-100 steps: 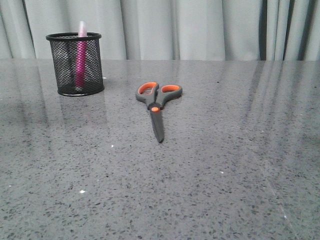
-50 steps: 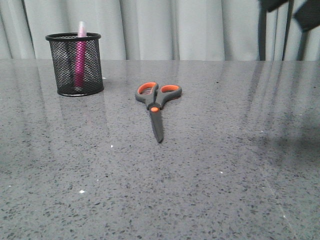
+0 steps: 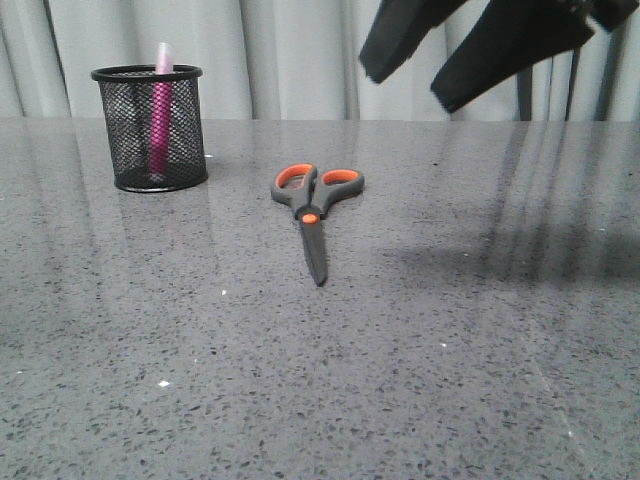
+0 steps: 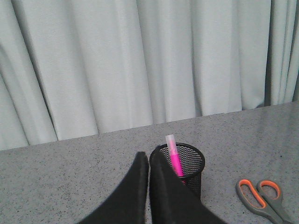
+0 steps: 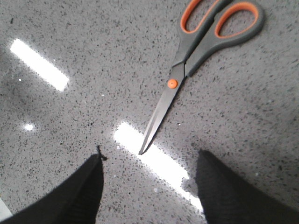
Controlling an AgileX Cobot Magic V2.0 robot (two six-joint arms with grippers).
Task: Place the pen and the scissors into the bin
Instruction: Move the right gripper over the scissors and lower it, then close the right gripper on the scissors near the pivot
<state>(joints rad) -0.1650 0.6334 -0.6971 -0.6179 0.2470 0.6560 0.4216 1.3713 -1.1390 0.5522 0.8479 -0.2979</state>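
Note:
The magenta pen point(image 3: 160, 110) stands upright inside the black mesh bin point(image 3: 150, 128) at the table's far left; both also show in the left wrist view, the pen point(image 4: 174, 157) in the bin point(image 4: 187, 164). The grey scissors point(image 3: 313, 210) with orange loops lie flat mid-table, blades pointing toward me; they show in the right wrist view point(image 5: 196, 60) and in the left wrist view point(image 4: 261, 199). My right gripper point(image 3: 410, 88) hangs open and empty high above the table, right of the scissors; its fingers point(image 5: 79, 191) frame the blade tip. My left gripper point(image 4: 148, 158) is shut and empty, well back from the bin.
The grey speckled table point(image 3: 450, 330) runs back to a pale curtain point(image 3: 300, 50). Bright light reflections lie on the tabletop point(image 5: 42, 65).
My right gripper has come in from the upper right and moved left, now hanging open above and right of the scissors. Its shadow has spread over the table. Pen, bin and scissors have not moved.

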